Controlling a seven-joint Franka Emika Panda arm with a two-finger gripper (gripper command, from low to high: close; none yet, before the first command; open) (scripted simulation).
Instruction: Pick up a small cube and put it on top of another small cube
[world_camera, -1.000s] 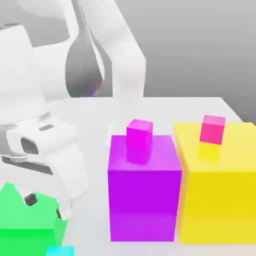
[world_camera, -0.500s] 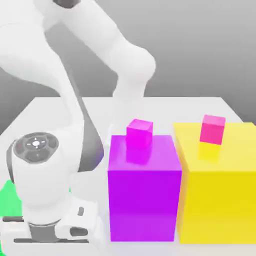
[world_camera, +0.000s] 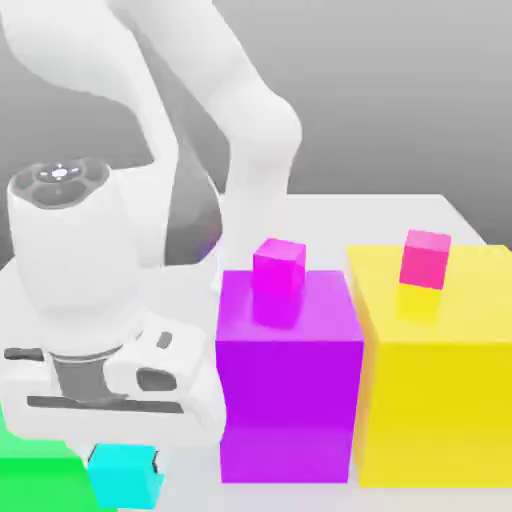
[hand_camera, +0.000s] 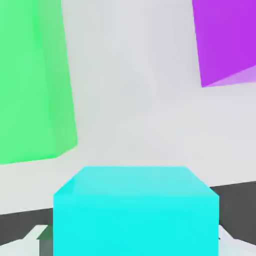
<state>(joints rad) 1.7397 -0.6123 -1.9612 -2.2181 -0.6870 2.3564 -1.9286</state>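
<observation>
The small cyan cube (world_camera: 124, 476) hangs just under my hand, at the exterior view's lower left, between the big green block and the big purple block. My gripper (world_camera: 122, 462) is shut on it from above. In the hand view the same cyan cube (hand_camera: 136, 210) sits close up between the fingers of the gripper (hand_camera: 135, 240), with the white table a little way beneath it. A small magenta cube (world_camera: 278, 266) rests on top of the big purple block (world_camera: 288, 385). A small pink cube (world_camera: 425, 258) rests on the big yellow block (world_camera: 440, 380).
The big green block (world_camera: 35, 482) stands right beside the held cube on the exterior view's left, and the purple block stands close on its right. In the hand view the green block (hand_camera: 31, 80) and purple block (hand_camera: 225, 40) flank a strip of white table (hand_camera: 135, 100).
My hand dropped over the cyan cube and the fingers went from open to shut on it. Since then the hand has risen, carrying the cube up off the table.
</observation>
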